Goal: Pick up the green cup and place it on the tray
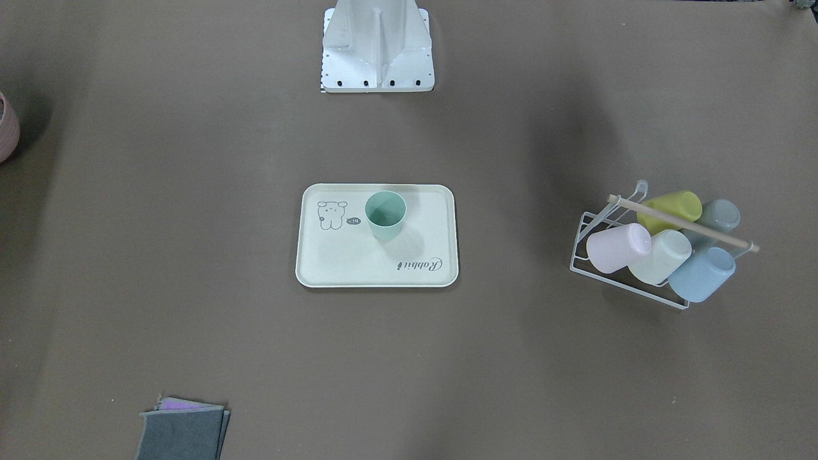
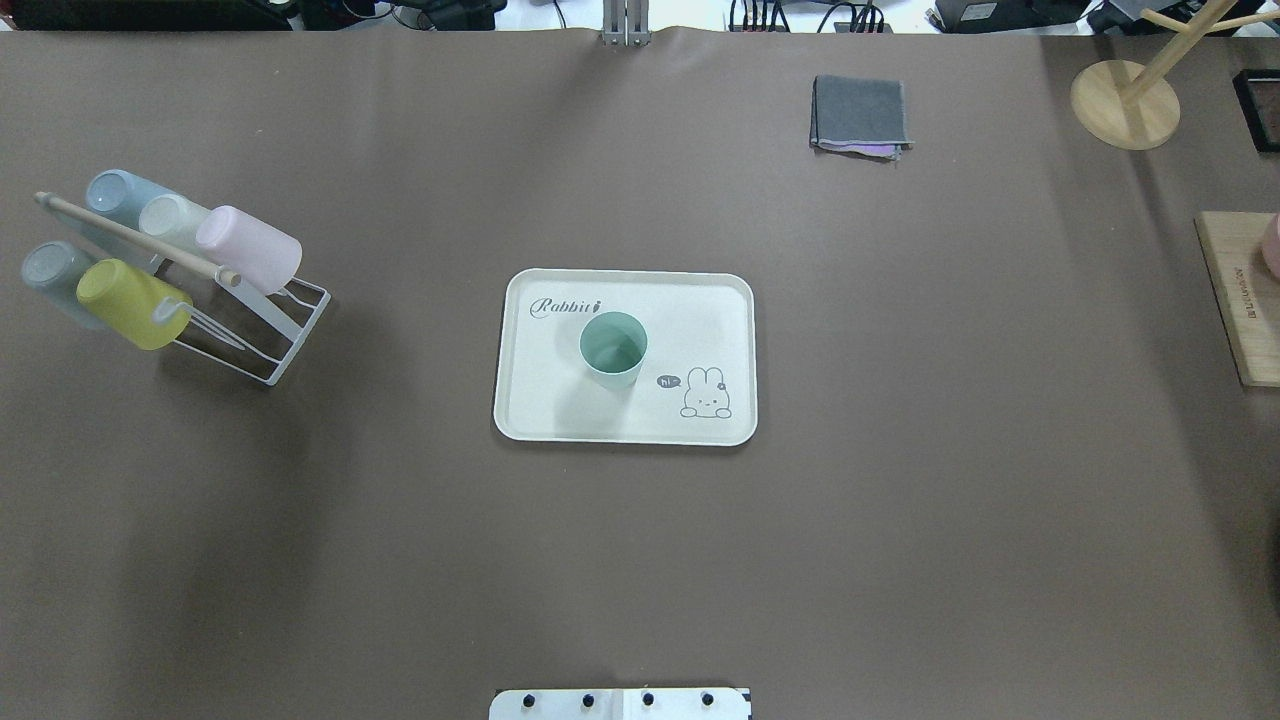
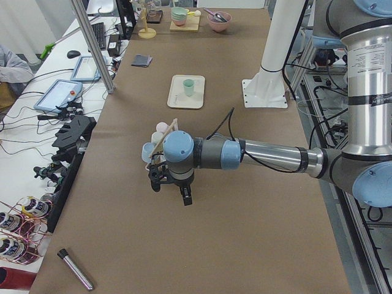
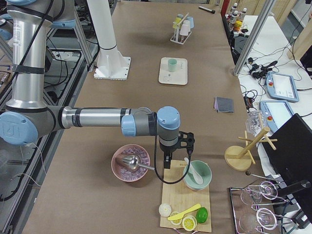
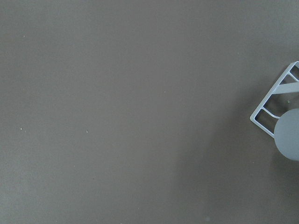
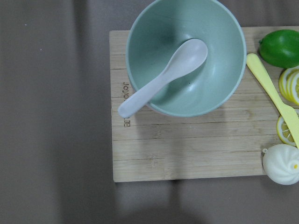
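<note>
Overhead exterior: cup [image 2: 613,350] upright on the tray [image 2: 560,400], well apart from either gripper!
— And the left gripper [image 3: 170,190], the right gripper [image 4: 176,148]: spread or pressed together?
— Both spread wide.

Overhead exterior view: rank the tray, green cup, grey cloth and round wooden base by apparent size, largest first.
1. tray
2. round wooden base and grey cloth, which look too alike to separate
3. green cup

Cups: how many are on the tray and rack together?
6. The green cup stands on the tray; five lie on the rack: pink, cream, blue, lime, grey-blue. None seems hidden.
</note>
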You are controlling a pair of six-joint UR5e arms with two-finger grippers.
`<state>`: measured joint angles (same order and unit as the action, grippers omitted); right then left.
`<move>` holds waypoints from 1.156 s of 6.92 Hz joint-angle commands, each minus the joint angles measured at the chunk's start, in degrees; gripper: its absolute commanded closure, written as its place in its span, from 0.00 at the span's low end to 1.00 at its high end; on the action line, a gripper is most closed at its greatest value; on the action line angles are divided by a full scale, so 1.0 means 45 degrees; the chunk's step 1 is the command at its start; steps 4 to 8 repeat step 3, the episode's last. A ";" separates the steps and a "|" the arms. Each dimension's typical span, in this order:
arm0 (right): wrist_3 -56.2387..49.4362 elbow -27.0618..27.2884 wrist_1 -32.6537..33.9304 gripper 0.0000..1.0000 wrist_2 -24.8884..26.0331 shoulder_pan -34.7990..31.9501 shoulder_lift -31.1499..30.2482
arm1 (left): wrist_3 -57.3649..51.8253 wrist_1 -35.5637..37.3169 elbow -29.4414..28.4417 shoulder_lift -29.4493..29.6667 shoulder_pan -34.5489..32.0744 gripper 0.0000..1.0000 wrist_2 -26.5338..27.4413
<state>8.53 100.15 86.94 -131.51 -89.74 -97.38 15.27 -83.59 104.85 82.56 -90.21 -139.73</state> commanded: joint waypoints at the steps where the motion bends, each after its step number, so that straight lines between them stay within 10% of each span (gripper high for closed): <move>1: 0.0000 -0.0010 -0.0003 0.00 -0.0014 0.0000 0.0000 | 0.0006 -0.0018 0.0117 -0.0046 -0.0013 0.02 -0.0120; 8: 0.0000 0.0010 -0.0003 0.00 0.0005 0.0000 -0.0019 | -0.0014 -0.0192 0.0236 0.0051 -0.0013 0.02 -0.0102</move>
